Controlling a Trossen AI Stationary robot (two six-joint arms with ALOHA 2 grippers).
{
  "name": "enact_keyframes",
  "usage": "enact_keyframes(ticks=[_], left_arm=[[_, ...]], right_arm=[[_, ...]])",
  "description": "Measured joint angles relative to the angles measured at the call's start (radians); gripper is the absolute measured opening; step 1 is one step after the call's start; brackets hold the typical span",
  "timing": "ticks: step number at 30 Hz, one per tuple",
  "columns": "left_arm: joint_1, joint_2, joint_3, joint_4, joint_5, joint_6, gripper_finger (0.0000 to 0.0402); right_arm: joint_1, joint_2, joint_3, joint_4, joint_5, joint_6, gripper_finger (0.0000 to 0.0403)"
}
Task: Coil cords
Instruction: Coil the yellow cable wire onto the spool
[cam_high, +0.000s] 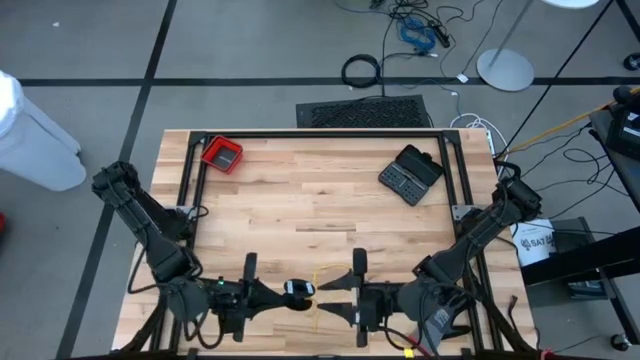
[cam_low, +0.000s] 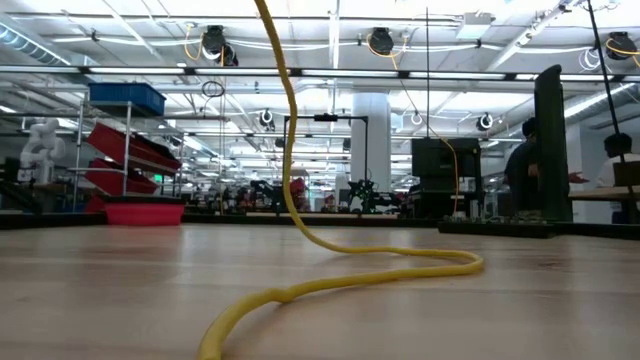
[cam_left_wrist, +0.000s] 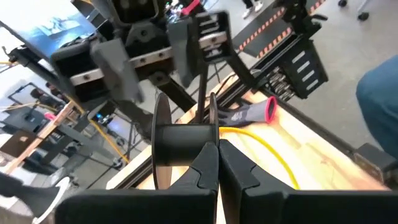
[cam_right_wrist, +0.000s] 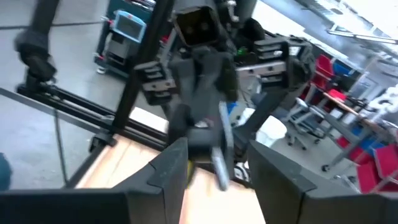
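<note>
**Yellow cord runs across the desk's near edge**

Yellow cord (cam_low: 330, 270) snakes over the wooden desk (cam_high: 320, 200) nearest the low camera and rises out of frame. Both arms meet at that near edge: the left gripper (cam_left_wrist: 217, 163) has its jaws together on a black spool (cam_left_wrist: 183, 134); the right gripper (cam_right_wrist: 214, 162) faces it, jaws apart. Farther back sit a red tray (cam_high: 222, 154), contents unclear, and an open black case (cam_high: 410, 174). Beyond lie shelving and workstations.

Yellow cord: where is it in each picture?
High view: yellow cord at bottom middle, beside the black spool.
Low view: curling across the table.
Left wrist view: beyond the spool.
Right wrist view: yellow glimpse below the spool.
Landmark: the spool, except low view.
</note>
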Motion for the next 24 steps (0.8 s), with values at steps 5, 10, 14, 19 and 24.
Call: enact_keyframes(ticks=[5, 10, 14, 19, 24], left_arm=[[0.014, 0.006, 0.000, 0.048, 0.063, -0.002, 0.0000], [0.024, 0.007, 0.000, 0.048, 0.079, -0.008, 0.0000], [0.027, 0.011, 0.000, 0.096, 0.070, -0.008, 0.0000], [0.044, 0.011, 0.000, 0.122, 0.061, -0.054, 0.0000], [0.060, 0.018, 0.000, 0.124, 0.060, -0.074, 0.0000]], right_arm=[[-0.002, 0.000, 0.000, -0.014, 0.005, -0.009, 0.0154], [-0.003, 0.000, 0.000, -0.013, 0.004, -0.012, 0.0140], [-0.003, 0.000, 0.000, -0.013, 0.003, -0.011, 0.0134], [-0.005, 0.000, 0.000, -0.012, 0.002, -0.013, 0.0132], [-0.014, 0.000, 0.000, -0.004, 0.002, -0.005, 0.0126]])
